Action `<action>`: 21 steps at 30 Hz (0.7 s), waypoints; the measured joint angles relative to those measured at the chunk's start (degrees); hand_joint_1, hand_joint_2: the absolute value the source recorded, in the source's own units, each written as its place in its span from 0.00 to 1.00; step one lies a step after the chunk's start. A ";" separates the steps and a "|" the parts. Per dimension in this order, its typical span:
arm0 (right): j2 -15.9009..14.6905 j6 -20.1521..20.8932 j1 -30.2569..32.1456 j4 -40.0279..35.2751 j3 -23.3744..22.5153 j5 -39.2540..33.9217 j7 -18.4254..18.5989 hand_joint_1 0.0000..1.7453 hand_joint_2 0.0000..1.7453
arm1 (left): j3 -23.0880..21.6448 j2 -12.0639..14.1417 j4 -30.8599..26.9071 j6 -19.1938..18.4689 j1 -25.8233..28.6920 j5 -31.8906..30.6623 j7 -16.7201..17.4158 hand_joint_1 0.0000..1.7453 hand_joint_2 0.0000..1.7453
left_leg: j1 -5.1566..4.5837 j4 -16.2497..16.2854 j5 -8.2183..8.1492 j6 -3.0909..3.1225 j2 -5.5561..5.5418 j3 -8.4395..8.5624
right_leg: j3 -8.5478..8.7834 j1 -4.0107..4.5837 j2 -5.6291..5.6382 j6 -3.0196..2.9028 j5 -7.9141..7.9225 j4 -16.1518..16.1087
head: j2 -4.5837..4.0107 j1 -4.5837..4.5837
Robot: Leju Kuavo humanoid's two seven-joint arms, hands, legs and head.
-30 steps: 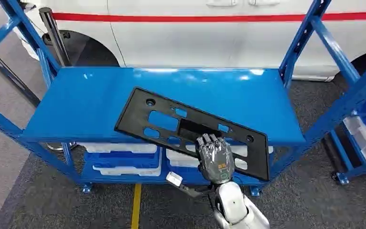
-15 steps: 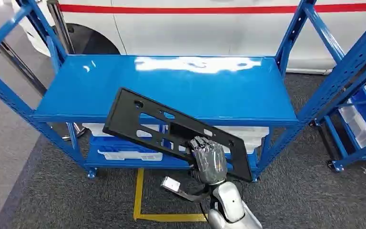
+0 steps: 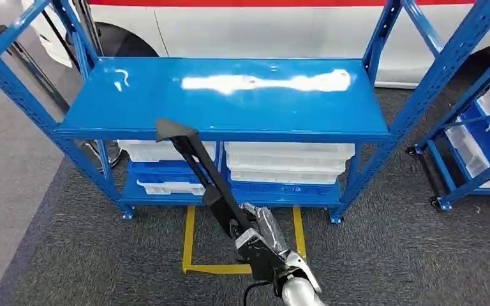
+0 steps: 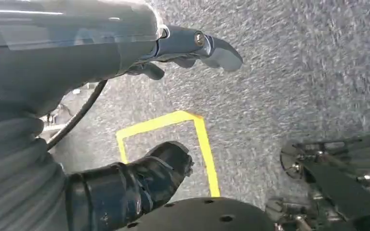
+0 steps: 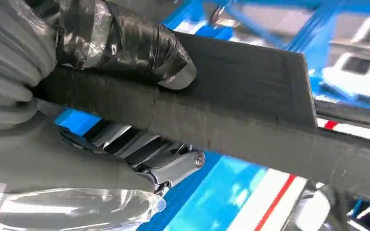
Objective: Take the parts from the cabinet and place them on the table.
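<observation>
Panel now shows edge-on at lower centre, off the blue shelf it overlapped before. Right hand grips its lower end. Left hand holds nothing, fingers loosely apart.

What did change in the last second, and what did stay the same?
The right hand carried the black panel off the blue shelf and turned it from flat to edge-on. The whole head view shifted, so the camera moved. The grip on the panel stayed; the left hand holds nothing.

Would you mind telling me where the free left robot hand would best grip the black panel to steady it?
Probably the black panel at its upper end, approached from the robot's left: it stands edge-on and tilted, the right robot hand holds only the lower end, leaving the upper length bare.
</observation>
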 joint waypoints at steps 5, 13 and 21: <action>-0.02 3.35 1.10 -0.17 0.13 -2.50 -1.01 0.96 1.00 | 0.00 0.02 0.00 -0.07 0.29 -0.15 0.00 0.00 1.00 | 0.37 10.05 -11.17 -1.32 -0.23 -3.48 | -3.61 -0.42 -0.40 -2.16 3.77 -0.51 | 0.00 0.04; -0.04 6.39 2.19 -1.44 0.85 -3.65 -2.43 0.96 1.00 | 0.00 0.15 0.00 -0.46 -0.24 -0.59 0.00 0.00 1.00 | 0.09 -2.79 -9.66 -0.72 -0.36 11.73 | -10.20 -0.27 -0.44 -0.73 8.92 0.71 | 0.00 0.09; -0.61 6.76 2.78 -2.16 1.46 -3.61 -2.95 0.96 1.00 | 0.00 0.11 0.02 -0.83 -0.42 -0.66 0.13 0.00 1.00 | 0.10 -2.39 -4.19 1.87 0.25 6.26 | -13.47 -0.80 -0.24 1.52 -2.95 12.52 | 0.00 0.13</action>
